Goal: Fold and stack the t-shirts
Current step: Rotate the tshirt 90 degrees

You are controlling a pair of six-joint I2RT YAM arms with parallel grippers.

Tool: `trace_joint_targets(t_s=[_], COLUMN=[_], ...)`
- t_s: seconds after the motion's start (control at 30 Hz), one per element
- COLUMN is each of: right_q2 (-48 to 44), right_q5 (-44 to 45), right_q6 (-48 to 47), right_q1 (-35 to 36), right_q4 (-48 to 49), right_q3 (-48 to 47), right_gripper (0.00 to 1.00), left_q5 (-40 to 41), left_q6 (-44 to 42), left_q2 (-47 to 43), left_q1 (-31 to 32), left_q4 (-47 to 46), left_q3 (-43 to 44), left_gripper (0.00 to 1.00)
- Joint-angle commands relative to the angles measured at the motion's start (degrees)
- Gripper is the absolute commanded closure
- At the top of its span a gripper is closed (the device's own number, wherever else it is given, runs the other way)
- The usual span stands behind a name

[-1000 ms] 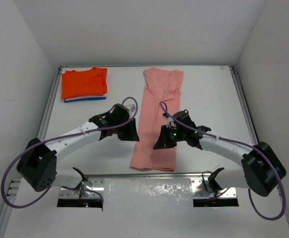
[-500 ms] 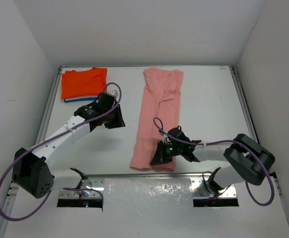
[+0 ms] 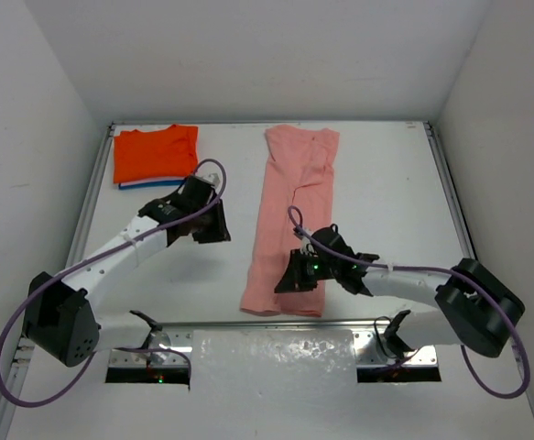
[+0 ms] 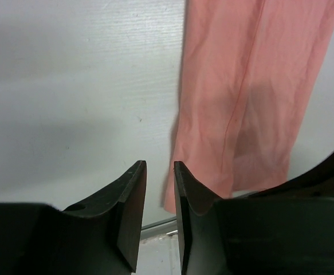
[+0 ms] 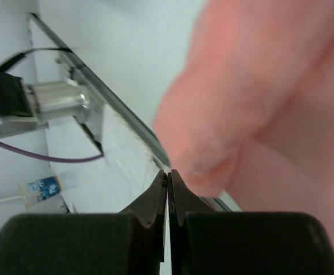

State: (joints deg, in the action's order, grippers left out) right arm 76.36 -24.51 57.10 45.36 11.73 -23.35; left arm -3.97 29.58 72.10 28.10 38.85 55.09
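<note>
The pale salmon-pink t-shirt (image 3: pixel 296 197) lies as 1 long narrow strip down the middle of the white bench (image 3: pixel 386 183), its near end close to the metal rail (image 3: pixel 221 328) at the front edge; the bright orange t-shirt (image 3: pixel 154 153) sits folded in the far left corner, on top of a blue t-shirt (image 3: pixel 157 185) that shows only as a thin edge along its near side; the left arm (image 3: pixel 125 246) reaches between the 2 piles, and the left jaws stand narrowly apart with nothing between them, over bare bench just left of the pink strip; the right arm (image 3: pixel 404 275) lies low across the strip's near end; the right jaws are pressed fully together, with a raised lump of pink cloth right at their tips, though whether any cloth is pinched I cannot tell.
</note>
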Motion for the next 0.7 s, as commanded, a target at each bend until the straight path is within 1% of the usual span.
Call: trace_joint_targets(t_s=[0.0, 0.03, 0.1, 0.17, 0.23, 0.33, 0.37, 0.43, 0.5, 0.53, 0.57, 0.6, 0.63, 0.67], right_q2=[-0.34, 2.10, 5.01, 9.15, 11.96, 13.11, 13.20, 12.86, 11.54, 10.49, 7.96, 6.36, 4.43, 0.32], right_q5=[-0.09, -0.79, -1.50, -1.59, -1.68, -0.45, -0.27, -0.36, -0.01, 0.43, 0.78, 1.65, 2.36, 3.50], right_q6=[-0.68, -0.15, 0.29, 1.69, 4.58, 7.66, 7.59, 5.75, 4.60, 2.60, 1.45, 0.30, -1.62, -2.69], right_q1=[0.34, 0.51, 2.00, 3.76, 4.82, 5.00, 5.00, 5.00, 5.00, 5.00, 4.91, 4.91, 4.91, 4.91], right_q4=[2.06, 5.12, 6.02, 9.09, 15.22, 22.96, 23.34, 21.43, 17.74, 14.76, 12.12, 9.22, 2.93, -0.44], right_q3=[-3.98, -4.07, -4.94, -4.16, -1.00, 5.67, 6.82, 7.62, 6.31, 5.17, 3.68, 0.27, -1.50, -5.61], right_gripper=[1.00, 1.00, 1.00, 1.00, 1.00, 1.00, 1.00, 1.00, 1.00, 1.00, 1.00, 1.00, 0.99, 0.93], left_q5=[-1.04, -0.87, -0.60, -0.43, 0.27, 0.89, 1.24, 1.42, 1.33, 0.81, 0.28, -0.77, -2.08, -5.06], left_q6=[-0.67, -0.58, -0.67, -0.67, -1.02, -1.37, -1.54, -1.81, -2.07, -2.25, -2.42, -2.77, -3.47, -3.57], left_q2=[-1.69, -1.78, -2.05, -2.31, -2.31, -2.49, -2.66, -2.75, -2.57, -2.57, -2.49, -2.40, -2.31, -1.96], left_q1=[-0.59, -0.59, -0.59, -0.59, -0.68, -0.59, -0.59, -0.59, -0.59, -0.59, -0.59, -0.59, -0.59, -0.59], left_q4=[-1.76, -1.67, -1.32, -0.97, -0.27, 0.79, 1.05, 1.23, 0.70, 0.35, -0.43, -1.05, -2.01, -3.94], left_q3=[-1.48, -1.65, -1.65, -1.48, -1.22, -1.04, -0.95, -0.95, -0.95, -1.04, -1.04, -1.21, -2.43, -3.23], left_gripper=[0.76, 0.76, 0.76, 0.76, 0.76, 0.76, 0.76, 0.76, 0.76, 0.76, 0.75, 0.74, 0.73, 0.71])
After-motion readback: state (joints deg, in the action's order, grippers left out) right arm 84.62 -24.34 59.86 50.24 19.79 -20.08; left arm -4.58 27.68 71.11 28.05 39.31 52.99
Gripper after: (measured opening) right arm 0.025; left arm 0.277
